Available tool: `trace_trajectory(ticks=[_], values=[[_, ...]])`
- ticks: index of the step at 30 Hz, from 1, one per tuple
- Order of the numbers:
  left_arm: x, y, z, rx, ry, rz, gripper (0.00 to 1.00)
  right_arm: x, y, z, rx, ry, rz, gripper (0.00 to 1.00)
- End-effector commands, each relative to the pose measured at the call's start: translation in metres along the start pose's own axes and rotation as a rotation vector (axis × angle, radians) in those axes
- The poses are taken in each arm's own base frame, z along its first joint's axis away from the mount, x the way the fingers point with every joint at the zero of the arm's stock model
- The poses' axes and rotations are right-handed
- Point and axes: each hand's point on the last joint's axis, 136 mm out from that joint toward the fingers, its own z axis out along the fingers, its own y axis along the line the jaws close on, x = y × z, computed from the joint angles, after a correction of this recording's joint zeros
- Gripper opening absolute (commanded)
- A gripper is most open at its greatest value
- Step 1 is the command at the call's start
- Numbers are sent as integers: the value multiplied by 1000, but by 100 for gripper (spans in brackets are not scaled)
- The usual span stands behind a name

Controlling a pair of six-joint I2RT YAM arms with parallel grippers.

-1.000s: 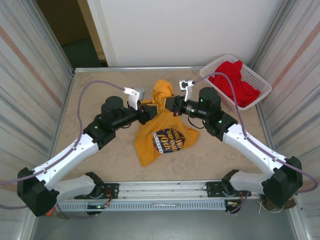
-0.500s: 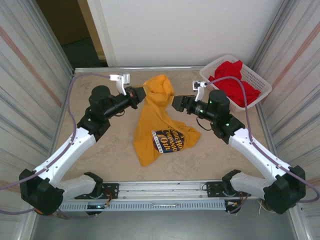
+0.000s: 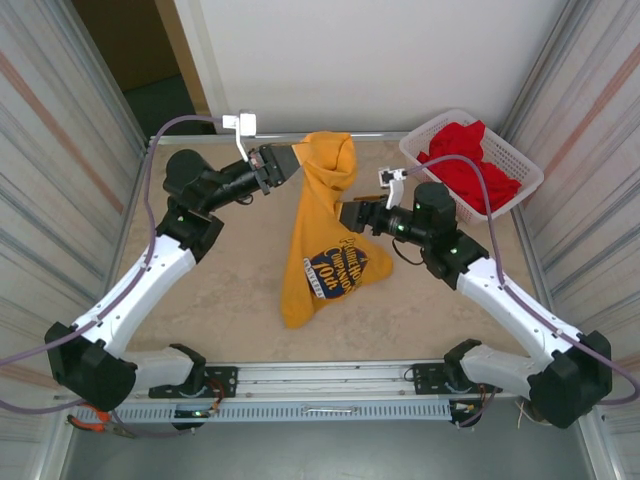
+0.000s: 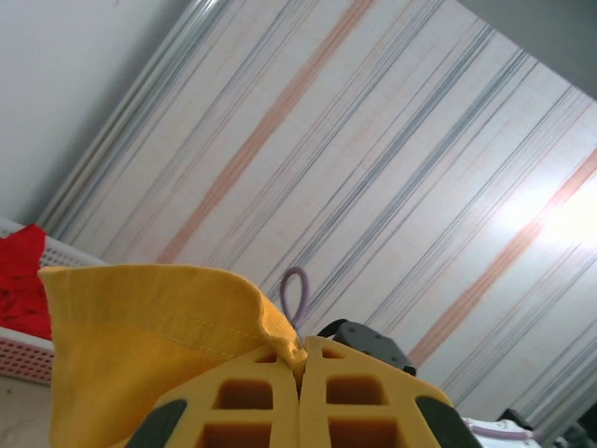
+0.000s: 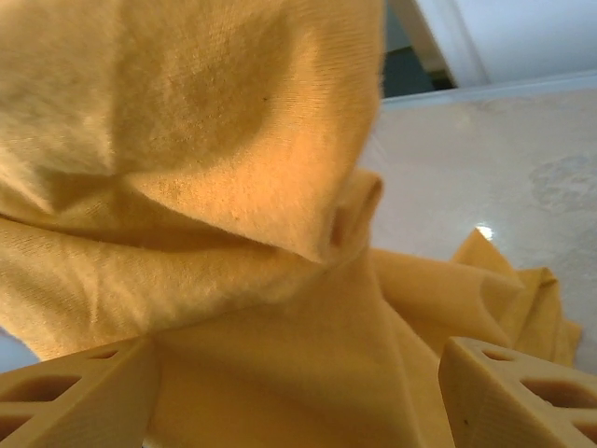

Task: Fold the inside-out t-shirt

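The mustard-yellow t-shirt (image 3: 318,235) hangs from its top edge, stretched down to the table, with the dark blue and white print (image 3: 337,268) facing up near its lower part. My left gripper (image 3: 283,160) is raised at the back, shut on the shirt's hemmed edge (image 4: 140,327), which is pinched between the yellow fingertips (image 4: 300,359). My right gripper (image 3: 345,218) is at the shirt's right side, open. Its two fingers (image 5: 84,392) stand wide apart with the yellow cloth (image 5: 233,140) lying loose between them.
A white basket (image 3: 528,172) holding a red garment (image 3: 468,160) stands at the back right corner, also seen as a basket (image 4: 23,359) in the left wrist view. Striped walls close both sides. Bare table lies left and in front of the shirt.
My left gripper closed on the shirt's edge and lifted it up. My right gripper let go, opened and drew back to the right. The shirt now hangs stretched.
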Motion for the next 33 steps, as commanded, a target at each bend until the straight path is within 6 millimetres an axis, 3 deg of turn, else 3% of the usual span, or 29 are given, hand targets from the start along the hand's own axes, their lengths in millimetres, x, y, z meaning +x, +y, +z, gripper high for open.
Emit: trace_trajectory(ticks=[1, 3, 4, 7, 10, 15, 18, 20, 22, 23, 24, 26, 27, 29, 31, 33], values=[[-23, -40, -1, 124, -54, 26, 0, -7, 34, 9, -128, 23, -64, 78], [-29, -40, -1, 120, -80, -3, 0, 2, 44, 21, -173, 61, -61, 77], [-32, -40, -2, 116, -95, -13, 0, 5, 49, 25, -187, 76, -65, 71], [-42, -35, -5, 76, -145, -51, 0, 7, 61, 26, -235, 94, -63, 0], [-55, -29, -12, 25, -195, -60, 0, -12, 80, 7, -259, 28, -81, 0], [-83, -11, -17, -75, -235, -12, 0, -61, 126, -40, -269, -134, -142, 0], [-97, 33, -12, -162, -237, -45, 0, -84, 123, -44, -190, -200, -154, 0], [-103, 79, -7, -232, -229, -99, 5, -95, 97, -29, -82, -215, -125, 0], [-105, 129, -3, -295, -215, -142, 36, -106, 57, -9, 38, -232, -66, 0], [-105, 161, -5, -335, -209, -185, 46, -109, 31, 5, 107, -228, -27, 0], [-108, 179, -5, -333, -208, -196, 51, -115, 2, 15, 180, -230, 17, 0], [-105, 224, -12, -349, -212, -258, 58, -123, -67, 39, 329, -222, 111, 0], [-103, 236, -15, -354, -216, -274, 60, -125, -97, 47, 390, -202, 142, 0], [-90, 256, -26, -391, -212, -311, 63, -120, -153, 65, 487, -102, 201, 54], [-72, 260, -36, -424, -189, -318, 68, -110, -180, 67, 562, -45, 216, 71], [-47, 260, -48, -471, -132, -321, 70, -98, -180, 62, 568, -31, 193, 78]])
